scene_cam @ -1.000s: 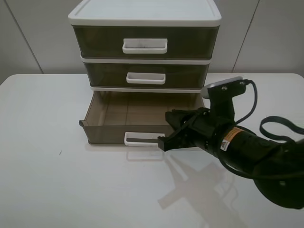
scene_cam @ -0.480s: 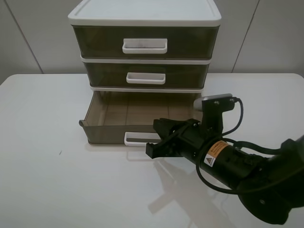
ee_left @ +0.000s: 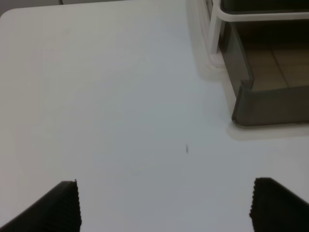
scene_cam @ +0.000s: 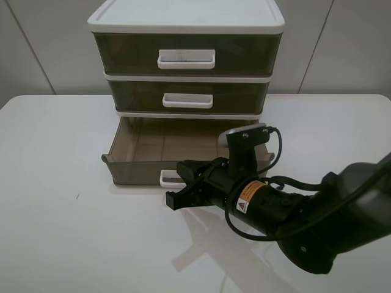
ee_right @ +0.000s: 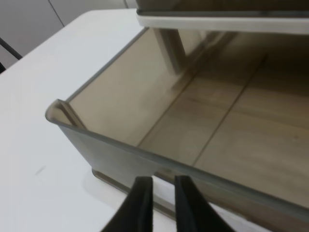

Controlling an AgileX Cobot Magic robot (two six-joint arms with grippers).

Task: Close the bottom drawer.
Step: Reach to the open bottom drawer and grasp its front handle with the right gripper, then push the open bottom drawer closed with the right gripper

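Hovering end effector before bottom drawer

The shallow, wide bottom drawer of translucent smoky-brown plastic stands pulled well out of the lowest slot of the white-framed drawer unit. It sits level, with its front low over the white tabletop. Faint lines cross its bare floor. Small lips flare at its front corners. Only the left end of its white loop handle shows.
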